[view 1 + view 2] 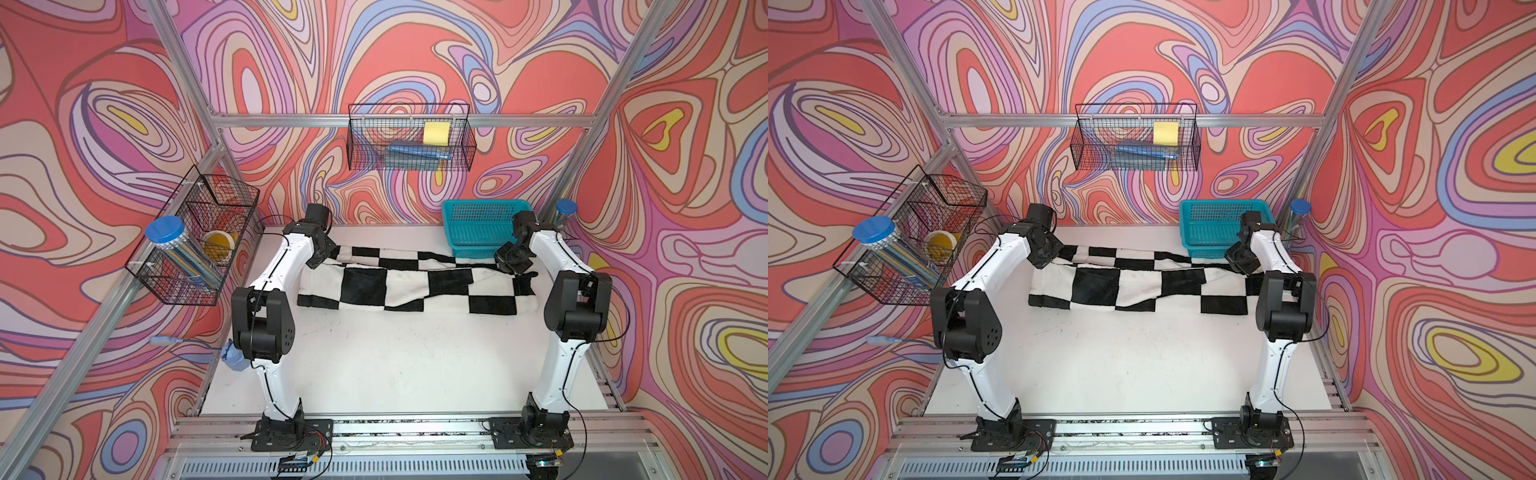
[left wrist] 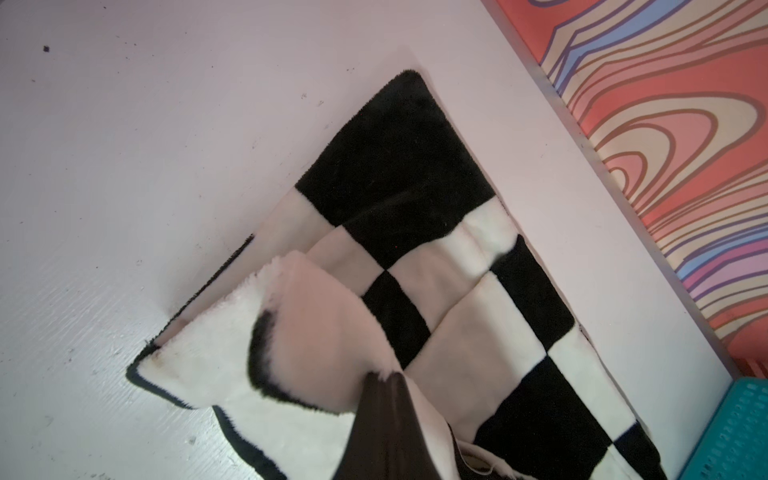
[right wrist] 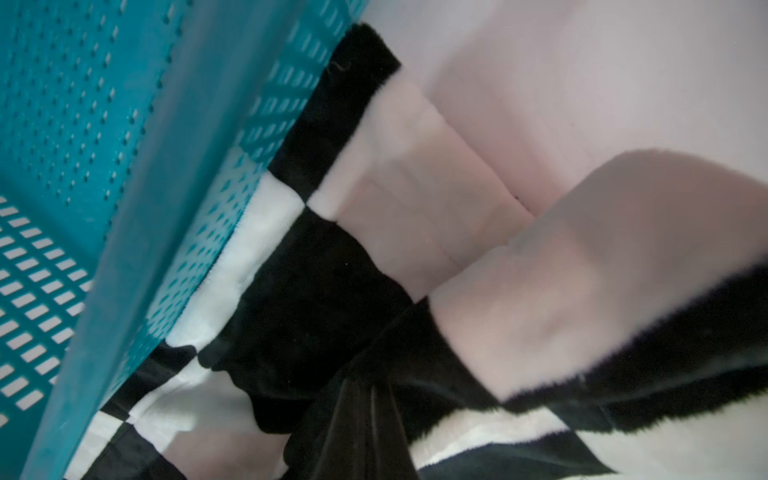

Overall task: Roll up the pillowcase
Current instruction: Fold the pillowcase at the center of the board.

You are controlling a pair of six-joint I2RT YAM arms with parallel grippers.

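Pinching a raised fold of the pillowcase (image 1: 361, 286) at its two ends, both arms are reaching over the far half of the white table (image 1: 395, 365). The left gripper (image 2: 380, 376) is gripping a white fuzzy edge with its jaws pressed together on the cloth, and the right gripper (image 3: 368, 384) is clamping dark pile the same way. The fabric is lying across the table between the arms, its far right corner touching the teal basket (image 1: 469, 232). By my reading the roll is only getting started: one long fold is standing up across the width while the near checkered band is lying flat, so most of the turning is waiting to be done. The tabletop is showing small scuffs and specks, and swirled pink and orange walls (image 1: 415, 50) are enclosing it, with a back wire basket (image 1: 409, 158) and a side wire basket (image 1: 195, 266) hanging on them.
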